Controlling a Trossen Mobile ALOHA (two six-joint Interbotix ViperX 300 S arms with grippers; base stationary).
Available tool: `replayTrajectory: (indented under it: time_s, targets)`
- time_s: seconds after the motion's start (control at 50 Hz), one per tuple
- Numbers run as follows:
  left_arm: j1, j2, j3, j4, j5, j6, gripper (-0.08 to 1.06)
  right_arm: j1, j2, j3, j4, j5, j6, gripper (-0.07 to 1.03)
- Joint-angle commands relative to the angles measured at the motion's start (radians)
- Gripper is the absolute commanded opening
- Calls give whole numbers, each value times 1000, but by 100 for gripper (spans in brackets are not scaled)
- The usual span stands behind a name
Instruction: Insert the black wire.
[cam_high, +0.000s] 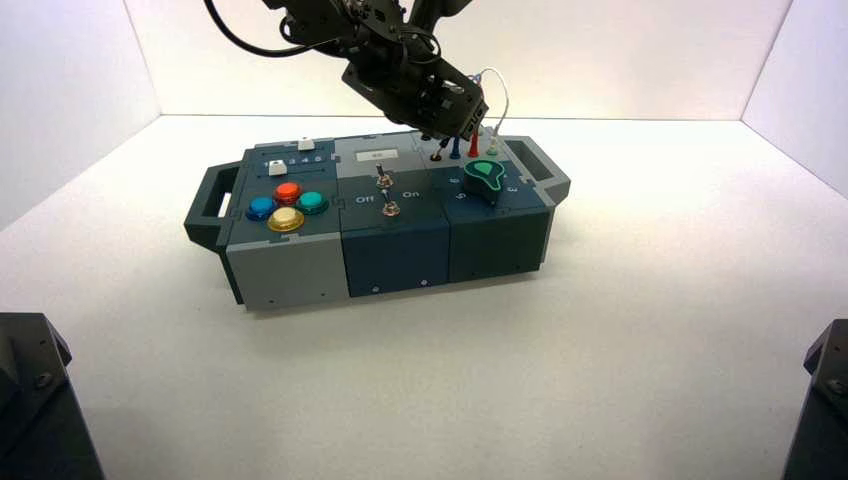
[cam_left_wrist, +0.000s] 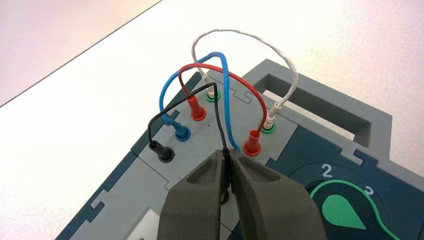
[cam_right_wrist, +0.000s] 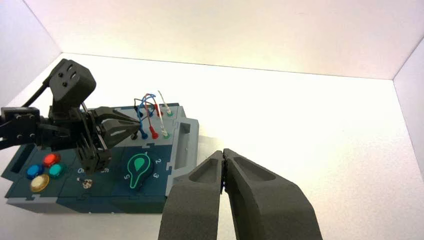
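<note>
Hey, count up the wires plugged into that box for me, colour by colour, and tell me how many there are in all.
white wire: 1
blue wire: 1
red wire: 1
black wire: 1
Total: 4

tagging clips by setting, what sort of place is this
Probably a lab test booth: plain white walls and floor enclose a grey-and-blue plastic box of coloured buttons, with looped wires plugged into its sockets.
</note>
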Motion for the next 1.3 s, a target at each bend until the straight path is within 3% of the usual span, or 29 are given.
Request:
replayTrajectory:
  time_s: [0.02,1.3]
  targets:
    - [-12,-28,-6,3,9,-6,-3,-5,-2,-18,-2,-15,0,-2]
    - [-12,-91,69,5,29,-6,-3,-5,-11,-17,-2,-20,-2,-2]
